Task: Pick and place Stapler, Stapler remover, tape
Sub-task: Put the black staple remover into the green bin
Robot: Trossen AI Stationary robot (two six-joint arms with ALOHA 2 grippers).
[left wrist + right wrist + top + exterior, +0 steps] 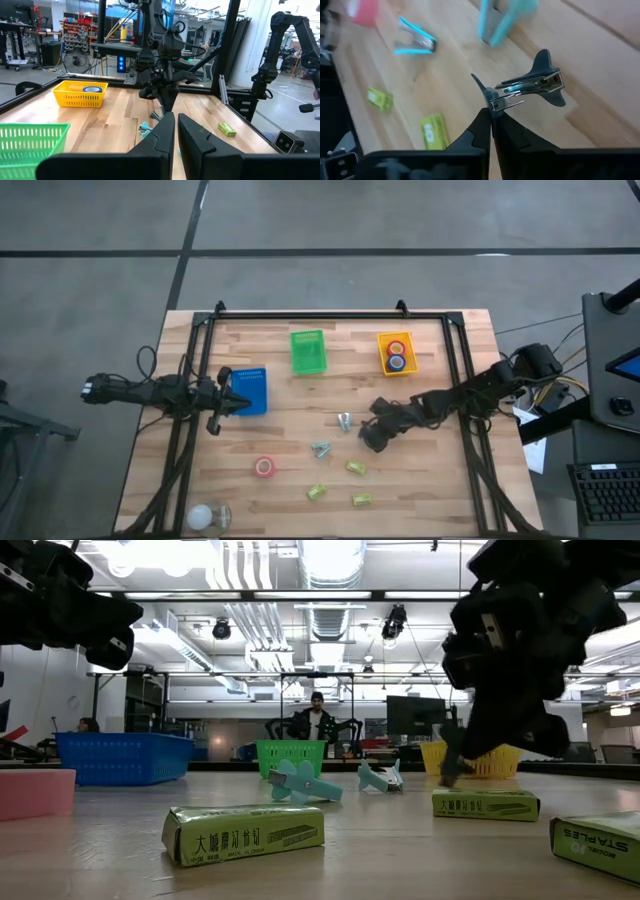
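Observation:
My right gripper (368, 438) (490, 114) is low over the table's middle, shut on a dark grey stapler remover (532, 85) that the high view hides under it. Two teal removers lie on the wood (344, 420) (320, 448). One red tape roll (264, 467) lies flat toward the near edge. A red roll (397, 348) and a blue roll (398, 363) sit in the yellow basket (382, 340). My left gripper (243, 404) (176, 125) hangs shut at the blue basket's (252, 385) left edge. No stapler shows plainly. My right gripper pinches the stapler remover at its metal-jaw end (492, 100), beside one dark grey wing, only at the fingertips. The remover sticks out ahead of the fingers, its other wings free. Whether it is lifted clear of the wood I cannot tell.
A green basket (308, 351) stands at the far side between the blue and yellow ones. Three green staple boxes (355, 468) (317, 493) (361, 500) lie near the near edge. A white bulb-like thing (205, 516) sits at the near left corner. A black frame (310, 313) rims the table.

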